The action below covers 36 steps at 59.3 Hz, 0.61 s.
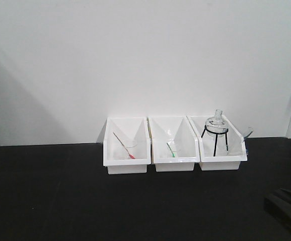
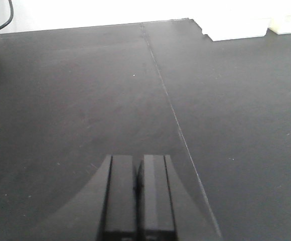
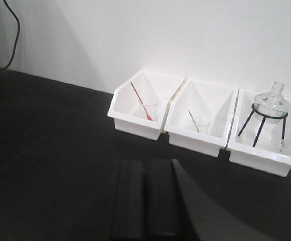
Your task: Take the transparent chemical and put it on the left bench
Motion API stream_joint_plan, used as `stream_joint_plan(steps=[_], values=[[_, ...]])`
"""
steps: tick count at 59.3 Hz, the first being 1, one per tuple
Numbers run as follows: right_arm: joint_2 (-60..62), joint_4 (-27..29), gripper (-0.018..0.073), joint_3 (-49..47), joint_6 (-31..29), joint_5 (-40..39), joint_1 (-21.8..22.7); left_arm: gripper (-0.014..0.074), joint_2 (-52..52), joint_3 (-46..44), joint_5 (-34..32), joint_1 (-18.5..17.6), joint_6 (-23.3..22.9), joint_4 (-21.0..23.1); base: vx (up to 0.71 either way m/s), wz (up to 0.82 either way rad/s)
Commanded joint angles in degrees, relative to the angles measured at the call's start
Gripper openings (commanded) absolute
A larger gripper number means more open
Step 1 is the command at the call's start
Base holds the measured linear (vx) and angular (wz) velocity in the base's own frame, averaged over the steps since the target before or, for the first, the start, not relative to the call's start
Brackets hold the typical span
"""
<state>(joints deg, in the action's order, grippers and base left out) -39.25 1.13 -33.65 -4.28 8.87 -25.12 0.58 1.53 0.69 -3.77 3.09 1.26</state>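
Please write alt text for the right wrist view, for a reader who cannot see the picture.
Three white bins stand in a row against a white wall on a black benchtop: one holds a beaker with a red stick, the middle a beaker with a green stick, the last a round glass flask on a black tripod. The shut right pincer fills the foreground.
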Motion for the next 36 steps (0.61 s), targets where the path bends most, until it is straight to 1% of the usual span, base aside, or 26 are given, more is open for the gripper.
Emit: stream_joint_plan(steps=[1, 13, 18, 23, 25, 31, 36], values=[[1.4, -0.5, -0.0007, -1.8, -0.4, -3.9, 0.1, -0.0004, 1.1, 0.9, -4.5, -0.1, -0.4, 0.0, 0.00, 0.00], [1.9, -0.6, -0.0007, -1.8, -0.4, -3.7, 0.1, -0.0004, 1.1, 0.9, -4.5, -0.1, -0.4, 0.0, 0.00, 0.00], [1.9, -1.8, -0.0007, -1.6, -0.8, -3.6, 0.1, -0.0004, 1.1, 0.9, -4.5, -0.1, -0.4, 0.0, 0.00, 0.00], [3.2, -6.1, -0.0007, 0.0, -0.9, -3.6, 0.5, -0.0004, 1.1, 0.9, -4.5, -0.1, -0.4, 0.0, 0.00, 0.00], [4.6, -6.0, -0.0007, 1.5, -0.3, -4.2, 1.5, -0.0004, 1.1, 0.9, -4.5, -0.1, -0.4, 0.0, 0.00, 0.00], [11.1, -3.7, -0.0007, 9.1, 4.3, -8.9, 7.9, -0.0004, 1.1, 0.9, -4.5, -0.1, -0.4, 0.0, 0.00, 0.00], [18.4, -4.5, -0.0007, 16.5, 5.9, -12.0, 12.5, -0.0004, 1.1, 0.9, -4.5, -0.1, -0.4, 0.0, 0.00, 0.00]])
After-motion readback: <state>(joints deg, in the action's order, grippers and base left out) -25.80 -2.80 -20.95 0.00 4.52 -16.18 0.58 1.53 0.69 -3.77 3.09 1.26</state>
